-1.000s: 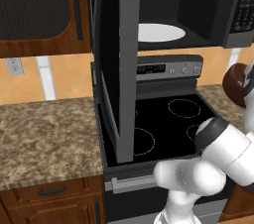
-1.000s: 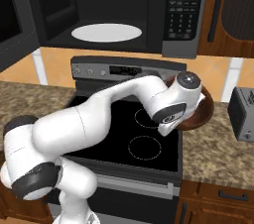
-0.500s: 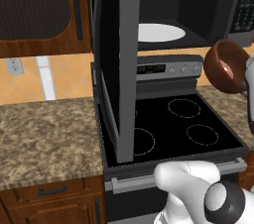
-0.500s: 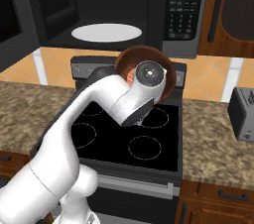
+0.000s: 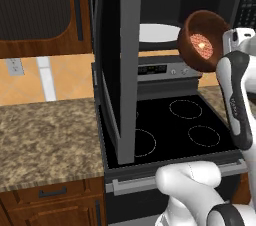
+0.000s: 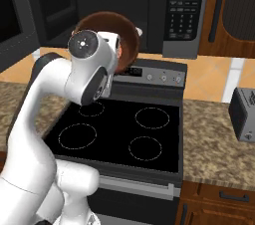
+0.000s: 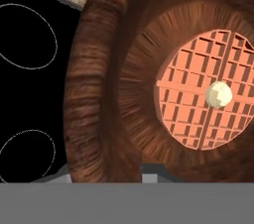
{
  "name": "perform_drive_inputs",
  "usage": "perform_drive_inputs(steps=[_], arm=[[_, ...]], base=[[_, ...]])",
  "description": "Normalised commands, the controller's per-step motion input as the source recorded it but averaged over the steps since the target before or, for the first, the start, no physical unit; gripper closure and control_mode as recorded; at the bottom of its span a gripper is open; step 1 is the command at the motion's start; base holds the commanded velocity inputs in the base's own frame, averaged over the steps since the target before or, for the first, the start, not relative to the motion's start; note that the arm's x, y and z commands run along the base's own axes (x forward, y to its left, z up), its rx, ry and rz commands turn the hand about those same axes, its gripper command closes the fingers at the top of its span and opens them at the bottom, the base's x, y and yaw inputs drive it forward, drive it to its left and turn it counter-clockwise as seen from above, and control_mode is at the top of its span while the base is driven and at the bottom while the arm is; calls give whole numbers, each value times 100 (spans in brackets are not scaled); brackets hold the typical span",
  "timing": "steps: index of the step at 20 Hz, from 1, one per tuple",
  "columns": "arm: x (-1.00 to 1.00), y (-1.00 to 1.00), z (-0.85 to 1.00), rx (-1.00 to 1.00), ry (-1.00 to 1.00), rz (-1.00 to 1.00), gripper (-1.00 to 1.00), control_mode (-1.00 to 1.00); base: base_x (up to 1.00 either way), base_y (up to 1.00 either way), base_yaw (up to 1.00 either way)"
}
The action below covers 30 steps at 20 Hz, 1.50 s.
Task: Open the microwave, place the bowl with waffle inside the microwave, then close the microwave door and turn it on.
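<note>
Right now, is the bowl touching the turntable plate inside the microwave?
Apart. In the left base view the bowl hangs tilted in the air, above the stove, out in front of the white turntable plate, with its edge overlapping the plate's right end in view.

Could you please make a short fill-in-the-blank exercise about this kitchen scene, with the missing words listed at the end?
1. The microwave door stands ____.
2. Inside the bowl lies a round ____.
3. The bowl is held in the air above the black ____.
4. The white turntable plate lies inside the ____.

Missing words: open; waffle; stove; microwave
</note>
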Motion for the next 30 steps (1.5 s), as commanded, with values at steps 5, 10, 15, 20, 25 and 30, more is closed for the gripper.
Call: perform_drive_inputs(steps=[5,10,15,20,25,30], arm=[[47,63,93,-9,-4,0,100,-100],[85,47,43,-4,7,0,100,-100],[100,4,-2,-1,21,-5,100,-100],[99,1,-1,0,6,-5,100,-100],[69,10,-22,0,0,-1,100,-100],[64,2,-42,0,0,0,100,-100]], base=[[0,0,0],[0,0,0],[0,0,0],[0,0,0],[0,0,0],[0,0,0]])
